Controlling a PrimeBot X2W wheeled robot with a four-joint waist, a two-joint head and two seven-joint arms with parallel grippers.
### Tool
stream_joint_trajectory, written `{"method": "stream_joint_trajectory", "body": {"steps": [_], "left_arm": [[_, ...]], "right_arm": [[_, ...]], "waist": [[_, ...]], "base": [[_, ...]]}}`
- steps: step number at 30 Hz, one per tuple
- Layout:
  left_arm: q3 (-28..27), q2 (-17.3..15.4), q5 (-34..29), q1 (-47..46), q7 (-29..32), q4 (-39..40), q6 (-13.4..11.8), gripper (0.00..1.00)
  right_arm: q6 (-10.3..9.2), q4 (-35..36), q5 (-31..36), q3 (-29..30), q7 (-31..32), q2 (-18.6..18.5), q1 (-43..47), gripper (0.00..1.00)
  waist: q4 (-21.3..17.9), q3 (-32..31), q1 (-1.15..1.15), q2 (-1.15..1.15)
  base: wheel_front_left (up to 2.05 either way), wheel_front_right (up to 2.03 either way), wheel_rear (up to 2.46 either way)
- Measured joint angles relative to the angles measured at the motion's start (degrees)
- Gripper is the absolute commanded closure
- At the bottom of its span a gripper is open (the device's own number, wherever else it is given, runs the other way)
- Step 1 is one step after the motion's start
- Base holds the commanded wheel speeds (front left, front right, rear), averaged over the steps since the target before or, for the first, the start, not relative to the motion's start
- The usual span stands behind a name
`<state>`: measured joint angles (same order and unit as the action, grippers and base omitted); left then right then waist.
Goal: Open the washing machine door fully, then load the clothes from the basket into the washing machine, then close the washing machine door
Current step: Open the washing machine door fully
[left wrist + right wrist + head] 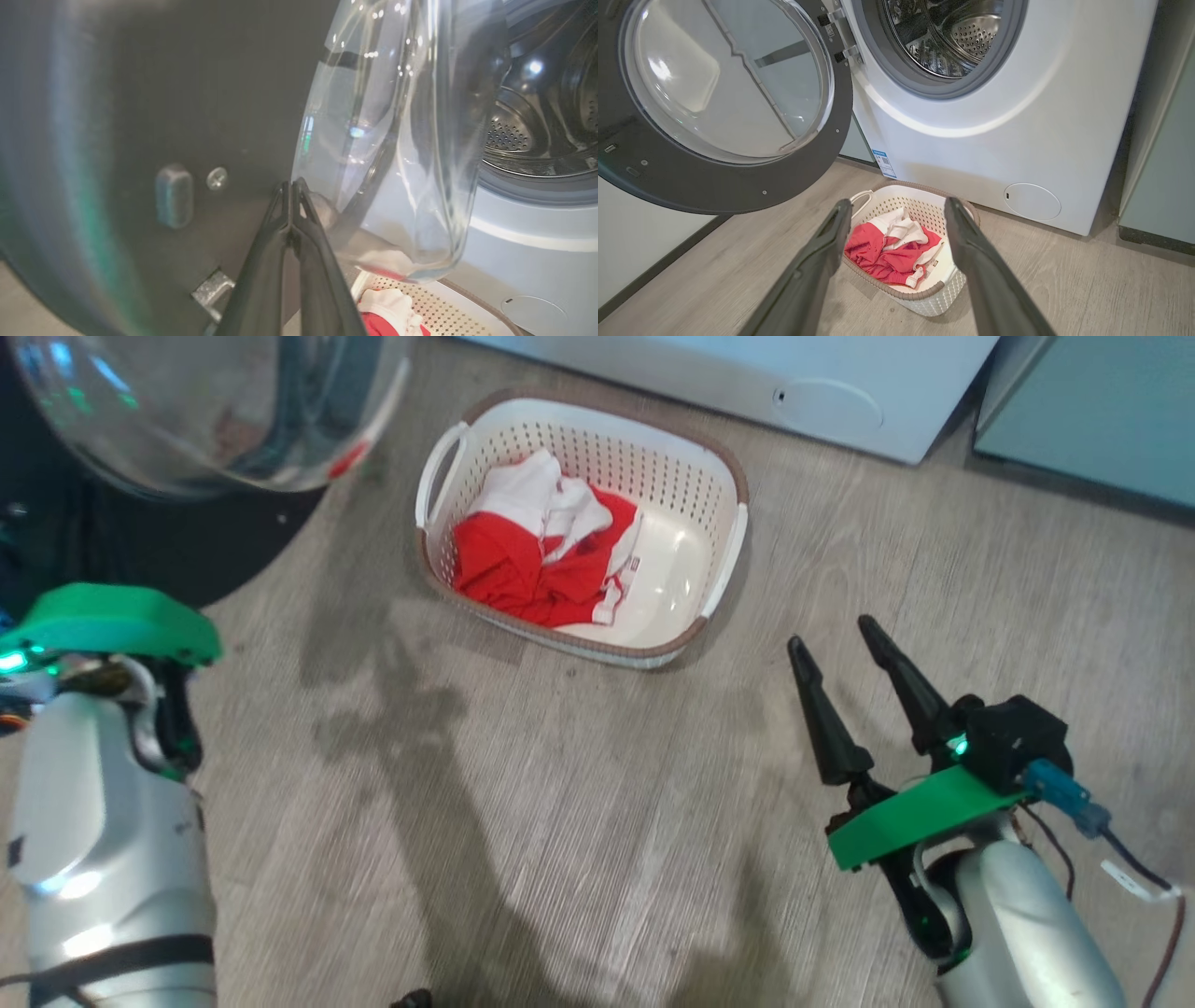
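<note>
The washing machine door (714, 191) stands swung wide open to the left, its glass bowl (205, 420) bulging out over the floor. The washing machine (994, 116) shows its steel drum (943, 37) uncovered. In front of it, on the floor, sits the basket (719, 476), with the red and white clothes (541, 565) bunched in its left half. My right gripper (829, 632) is open and empty, hovering to the right of the basket and nearer to me, aimed at it. My left gripper (292, 184) is shut on nothing, its tips close to the door's black inner rim (163, 93) beside the glass.
Pale teal cabinets (1167, 163) stand right of the washer. A white wall with a dark skirting (654, 270) runs along the left. Low on the washer front are a round flap (1031, 201) and a blue sticker (883, 163). Grey wood-look floor (560, 821) lies between me and the basket.
</note>
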<state>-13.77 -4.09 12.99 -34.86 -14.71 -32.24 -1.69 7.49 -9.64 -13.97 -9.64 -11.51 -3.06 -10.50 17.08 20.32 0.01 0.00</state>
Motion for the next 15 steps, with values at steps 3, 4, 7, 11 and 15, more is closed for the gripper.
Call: {"method": "stream_joint_trajectory", "body": {"steps": [3, 4, 7, 11, 15], "left_arm": [[-3.9, -0.6, -0.9, -1.2, 0.0, 0.5, 0.8, 1.00], [-4.9, -0.7, -1.1, -1.6, 0.0, 0.6, 1.0, 1.00], [-7.6, -1.6, -1.9, -2.2, 0.0, 0.7, 1.1, 1.00], [-11.7, -2.8, -2.2, -3.0, 0.0, 0.7, 1.6, 1.00], [-14.3, -4.0, -3.3, -4.0, 0.0, 0.7, 2.1, 1.00]], "right_arm": [[0.00, 1.3, 1.5, 1.3, 0.8, 0.0, -0.7, 0.00], [0.00, 1.6, 1.8, 1.6, 0.9, -0.1, -0.8, 0.00], [0.00, 2.6, 2.0, 2.0, 1.5, -0.2, -0.8, 0.00], [0.00, 3.8, 2.5, 2.4, 2.3, -0.5, -0.8, 0.00], [0.00, 4.8, 2.9, 2.9, 2.9, -0.7, -0.8, 0.00]], "waist": [[-0.1, 2.3, 0.00, 0.00], [-0.1, 2.8, 0.00, 0.00], [0.0, 4.1, 0.00, 0.00], [0.0, 5.4, 0.00, 0.00], [0.3, 6.4, 0.00, 0.00]], "base": [[0.00, 0.00, 0.00], [0.00, 0.00, 0.00], [0.00, 0.00, 0.00], [0.00, 0.00, 0.00], [0.00, 0.00, 0.00]]}}
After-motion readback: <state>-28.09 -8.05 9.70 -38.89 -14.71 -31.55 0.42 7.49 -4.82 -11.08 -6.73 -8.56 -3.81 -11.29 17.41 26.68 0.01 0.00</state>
